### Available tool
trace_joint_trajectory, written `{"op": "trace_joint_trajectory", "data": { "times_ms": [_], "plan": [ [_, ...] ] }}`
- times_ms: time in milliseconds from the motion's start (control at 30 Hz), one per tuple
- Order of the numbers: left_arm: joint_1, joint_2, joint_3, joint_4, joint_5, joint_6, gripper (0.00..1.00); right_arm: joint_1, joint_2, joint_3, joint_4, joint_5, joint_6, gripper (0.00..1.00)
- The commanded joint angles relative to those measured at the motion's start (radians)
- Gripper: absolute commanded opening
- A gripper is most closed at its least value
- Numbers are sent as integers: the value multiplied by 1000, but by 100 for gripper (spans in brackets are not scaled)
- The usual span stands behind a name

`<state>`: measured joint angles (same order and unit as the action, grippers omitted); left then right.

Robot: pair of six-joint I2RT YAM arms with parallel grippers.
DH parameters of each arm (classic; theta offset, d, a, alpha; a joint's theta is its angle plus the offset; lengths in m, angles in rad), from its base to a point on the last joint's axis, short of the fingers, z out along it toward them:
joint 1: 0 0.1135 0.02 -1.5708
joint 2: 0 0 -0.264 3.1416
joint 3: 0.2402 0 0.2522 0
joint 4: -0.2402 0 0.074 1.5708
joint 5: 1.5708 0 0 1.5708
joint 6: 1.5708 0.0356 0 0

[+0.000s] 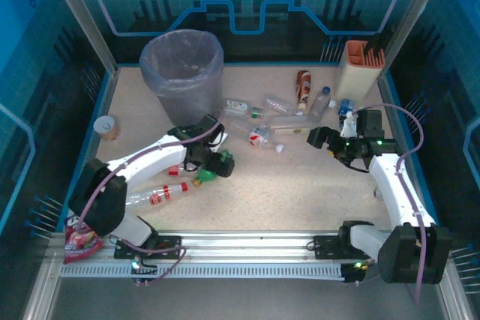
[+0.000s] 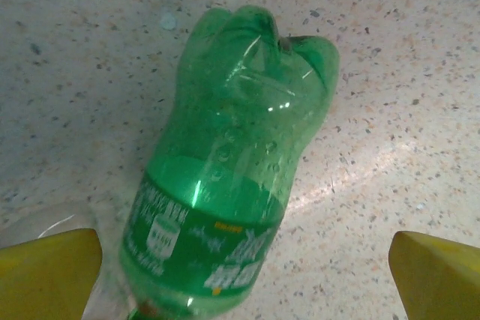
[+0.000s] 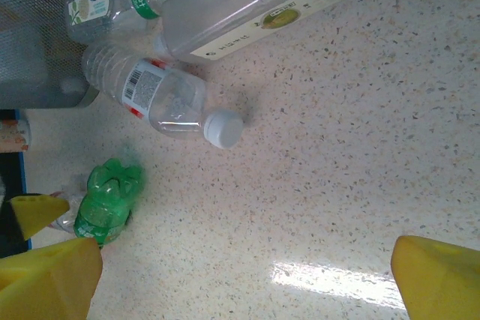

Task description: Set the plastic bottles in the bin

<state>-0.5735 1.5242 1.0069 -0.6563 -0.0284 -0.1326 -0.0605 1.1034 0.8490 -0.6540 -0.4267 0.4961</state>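
A green plastic bottle [image 2: 232, 170], translucent, with a lobed base and a glossy label, lies on its side on the speckled stone-look worktop [image 2: 390, 73], just in front of the bin [image 1: 184, 88]. The left pincer [image 2: 244, 275] is released, its yellow fingertips [image 2: 49, 271] spread either side of the bottle. The bin is round and grey, lined with crinkled film. To the bin's right lies a clear ribbed bottle [image 3: 169, 99] with a white cap. Farther right, the right pincer [image 3: 244, 282] gapes, holding nothing.

The top camera overlooks the whole table [image 1: 300, 185]; both wrist cameras look down at it, sharing the green bottle [image 2: 232, 170].
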Motion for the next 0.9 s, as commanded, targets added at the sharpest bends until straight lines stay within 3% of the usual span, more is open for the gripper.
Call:
{"op": "trace_joint_trajectory", "data": {
  "times_ms": [0, 267, 567, 867],
  "plan": [
    [-16, 50, -14, 82, 22, -12, 99, -20, -23, -2, -25, -18, -18, 100],
    [-60, 165, 5, 126, -45, -9, 98, -25, -42, -25, -25, -19, -23, 100],
    [-100, 224, 51, 96, -101, -32, 81, -32, -65, -35, -16, -17, -23, 100],
    [-120, 202, 96, 69, -130, -91, 67, -32, -46, -83, 131, -68, 58, 100]
  ]
}}
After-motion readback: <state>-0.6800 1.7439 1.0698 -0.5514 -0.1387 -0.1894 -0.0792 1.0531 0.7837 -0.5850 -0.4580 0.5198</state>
